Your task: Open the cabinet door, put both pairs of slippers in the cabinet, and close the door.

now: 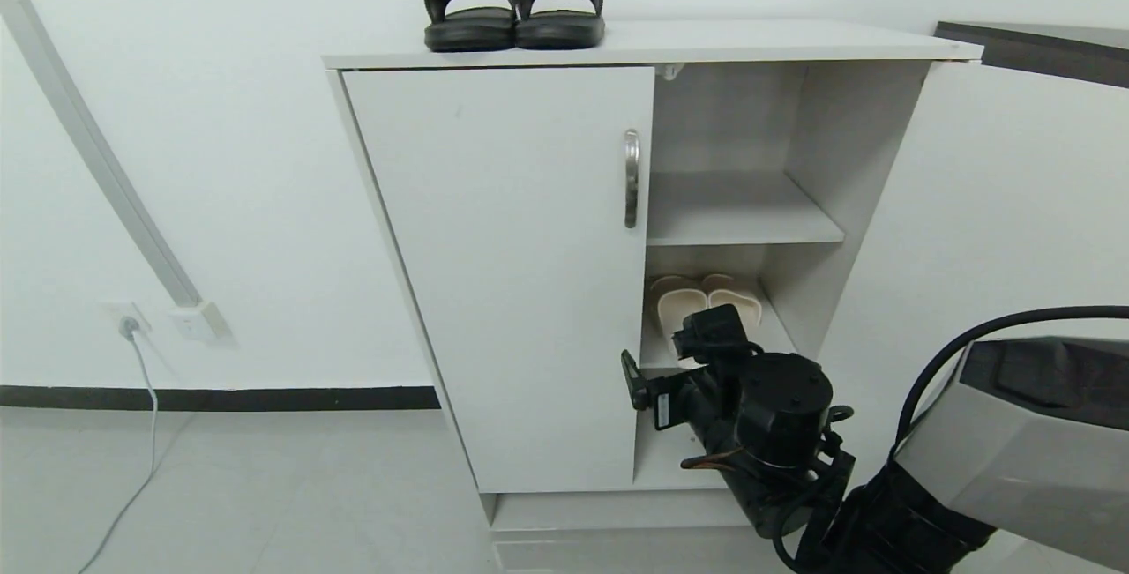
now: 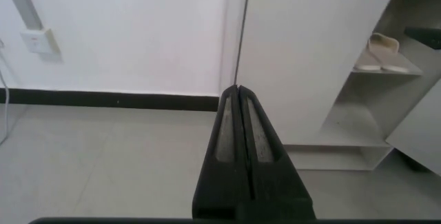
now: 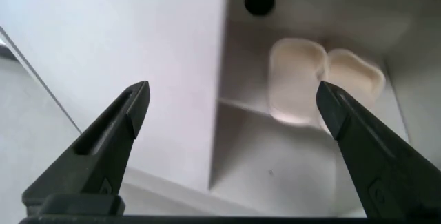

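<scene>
Nothing readable is showing: no words, numbers, labels or signs are appearing on the cabinet (image 1: 494,274), the black slippers (image 1: 514,10) or the pale slippers (image 1: 684,299). The socket (image 1: 125,316) is possibly carrying fine print, but it is too small to tell.

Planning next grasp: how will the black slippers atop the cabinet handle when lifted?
Black slippers: thick moulded soles look like foam, so probably light, slightly bendy. Flat soles, unlikely to roll or tip. Two side by side; one pinch may lift only one.
</scene>
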Tool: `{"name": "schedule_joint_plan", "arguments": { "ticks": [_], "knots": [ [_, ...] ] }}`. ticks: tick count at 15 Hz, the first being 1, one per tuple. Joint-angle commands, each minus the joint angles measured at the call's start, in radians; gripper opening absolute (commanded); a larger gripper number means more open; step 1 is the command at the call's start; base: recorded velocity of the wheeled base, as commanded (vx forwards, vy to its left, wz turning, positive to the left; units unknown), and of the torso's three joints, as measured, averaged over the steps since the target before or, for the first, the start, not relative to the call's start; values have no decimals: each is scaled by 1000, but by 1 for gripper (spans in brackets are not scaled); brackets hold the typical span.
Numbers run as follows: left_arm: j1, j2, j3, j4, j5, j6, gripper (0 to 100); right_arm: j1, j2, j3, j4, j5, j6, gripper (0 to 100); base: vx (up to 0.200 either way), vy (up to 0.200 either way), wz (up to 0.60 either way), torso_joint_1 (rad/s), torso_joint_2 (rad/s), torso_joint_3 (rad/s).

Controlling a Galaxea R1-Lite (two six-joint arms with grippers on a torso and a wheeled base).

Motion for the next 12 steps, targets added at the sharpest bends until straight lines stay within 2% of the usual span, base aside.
{"name": "schedule_joint_plan", "arguments": {
  "ticks": [1, 8, 12],
  "knots": [
    [0, 1, 0, 0, 0, 0, 0, -4, 4, 26, -26, 27, -14, 100, 0, 200, 0, -2, -2, 2],
    [1, 1, 0, 0, 0, 0, 0, -15, 25, 53, -135, 119, -18, 100, 0, 200, 0, 5, 4, 2],
    [1, 1, 0, 0, 2, 0, 0, -18, 36, 65, -135, 122, -28, 100, 0, 0, 0, 0, 0, 0]
  ]
}}
